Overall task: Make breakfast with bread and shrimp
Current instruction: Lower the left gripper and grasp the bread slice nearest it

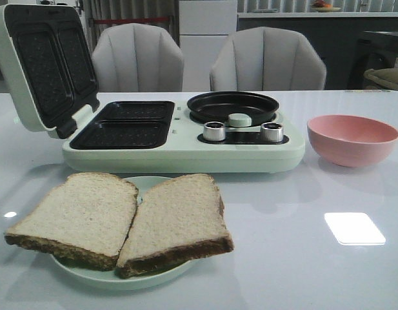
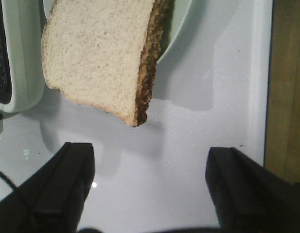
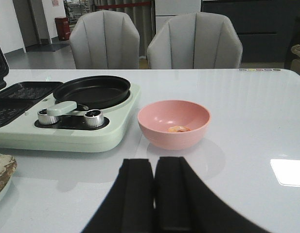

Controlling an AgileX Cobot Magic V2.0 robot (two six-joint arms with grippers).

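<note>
Now the bread [image 1: 121, 219] lies on a plate [image 1: 147, 279] in front of the breakfast maker [image 1: 179, 139] — shrimp [image 3: 178, 129] sit in the pink bowl [image 1: 351, 139] beside it. Left gripper [image 2: 150, 182] is wide open, right gripper [image 3: 154, 194] closed on nothing.

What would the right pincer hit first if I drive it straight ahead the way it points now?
Most likely the pink bowl. The right pincer, shut and empty, points at it across bare table, with nothing between. Depth is unclear, and a low path could meet the tabletop first.
</note>
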